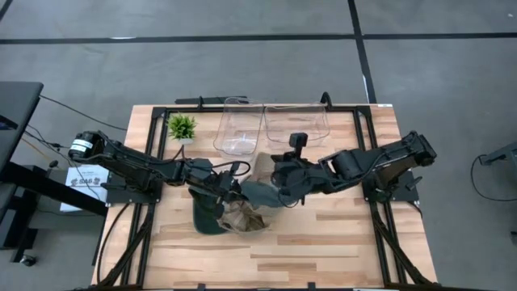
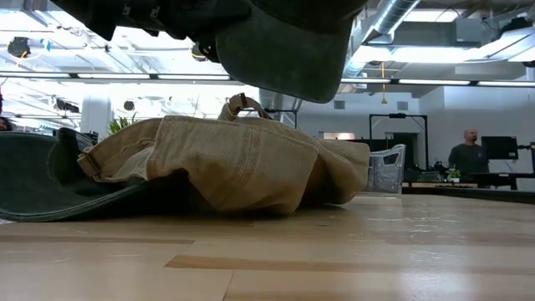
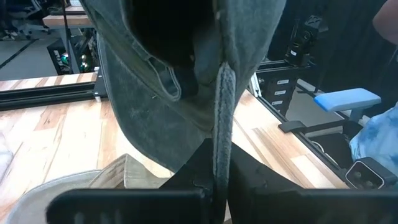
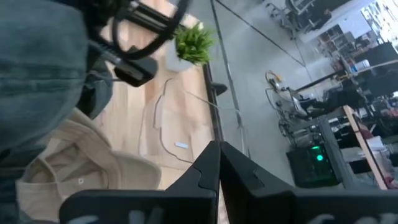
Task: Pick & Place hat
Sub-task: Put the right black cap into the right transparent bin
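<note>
- Hanging above the table centre: dark grey hat (image 1: 260,192), lifted over a tan hat (image 1: 246,217) lying on the wood.
- Left gripper (image 3: 217,180) pinches the grey hat's edge.
- Right gripper (image 4: 219,163) fingers pressed together, gripping nothing visible, beside the same hat.
- Another dark hat (image 1: 208,217) lies flat under the tan one.

Small plant (image 1: 181,126), two clear bins (image 1: 240,125)

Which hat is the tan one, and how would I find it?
Start at the wooden table and look at its middle, just in front of the two clear plastic bins. The tan hat lies crumpled flat on the wood. Unlike the dark green hats beside and above it, it is light beige.
</note>
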